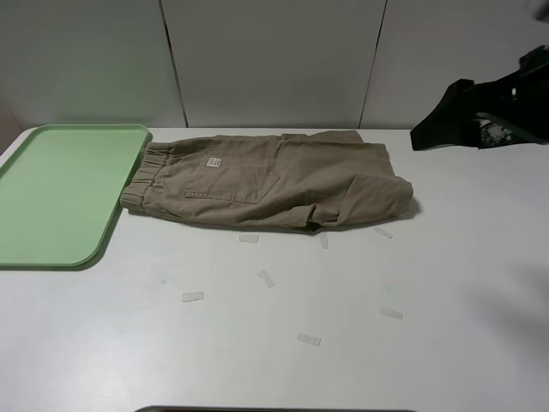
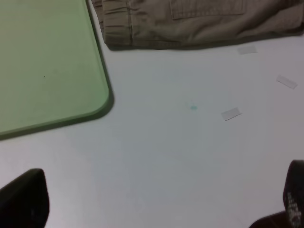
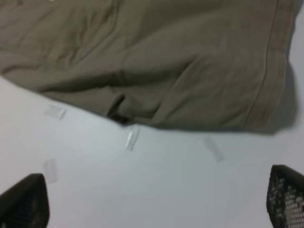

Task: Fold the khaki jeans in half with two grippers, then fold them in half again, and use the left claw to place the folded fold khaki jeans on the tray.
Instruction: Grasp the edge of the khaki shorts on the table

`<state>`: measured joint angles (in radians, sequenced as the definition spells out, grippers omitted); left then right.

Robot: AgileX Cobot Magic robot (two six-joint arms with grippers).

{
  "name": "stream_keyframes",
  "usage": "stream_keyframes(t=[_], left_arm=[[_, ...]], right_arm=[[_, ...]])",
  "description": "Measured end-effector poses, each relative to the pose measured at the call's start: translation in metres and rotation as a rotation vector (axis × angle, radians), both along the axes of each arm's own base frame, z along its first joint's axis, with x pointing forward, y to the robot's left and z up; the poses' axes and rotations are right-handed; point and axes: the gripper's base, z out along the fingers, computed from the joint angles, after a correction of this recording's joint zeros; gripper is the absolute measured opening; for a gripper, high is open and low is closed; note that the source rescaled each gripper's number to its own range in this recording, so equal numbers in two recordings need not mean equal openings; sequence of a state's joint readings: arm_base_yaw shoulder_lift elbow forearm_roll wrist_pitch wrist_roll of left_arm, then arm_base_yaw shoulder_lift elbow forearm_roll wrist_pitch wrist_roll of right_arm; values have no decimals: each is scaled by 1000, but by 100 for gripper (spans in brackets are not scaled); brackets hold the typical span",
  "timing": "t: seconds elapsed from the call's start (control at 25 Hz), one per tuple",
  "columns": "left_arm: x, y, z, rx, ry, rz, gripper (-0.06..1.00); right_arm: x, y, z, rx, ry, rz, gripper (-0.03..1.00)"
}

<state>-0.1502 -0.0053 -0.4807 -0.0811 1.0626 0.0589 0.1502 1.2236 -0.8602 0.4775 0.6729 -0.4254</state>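
Your left gripper (image 2: 159, 202) is outside the high view. Only its wrist camera shows it, as two dark fingertips cut off at the frame corners. They are spread wide over bare table (image 2: 180, 156) and hold nothing. The right gripper (image 3: 154, 202) is equally wide apart and empty in its own blurred wrist view, hanging over the table just off the hem end of the khaki shorts (image 1: 266, 180). From above it shows only as a black bulk at 2 o'clock, cut by the frame edge and well apart from the cloth. The shorts lie flat toward 12 o'clock, with the gathered waistband pointing to 9 and the leg hems to 3. A rumpled fold along their 6 o'clock edge hides what lies under it. The pale green tray (image 1: 60, 193) sits at 9 o'clock, its left side running out of frame. Its right rim is just beside the waistband, and you cannot tell whether they touch. From 4 round to 7 o'clock you have open tabletop, dotted only with small tape scraps (image 1: 266, 277) near the shorts.
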Motion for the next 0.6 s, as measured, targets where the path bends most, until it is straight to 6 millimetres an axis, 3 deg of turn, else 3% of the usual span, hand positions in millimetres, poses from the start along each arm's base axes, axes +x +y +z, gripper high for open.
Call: stream_keyframes(t=[0.6], left_arm=[[0,0,0,0,0,0,100]], right_arm=[[124,0,-37,-53,17,-40,100]])
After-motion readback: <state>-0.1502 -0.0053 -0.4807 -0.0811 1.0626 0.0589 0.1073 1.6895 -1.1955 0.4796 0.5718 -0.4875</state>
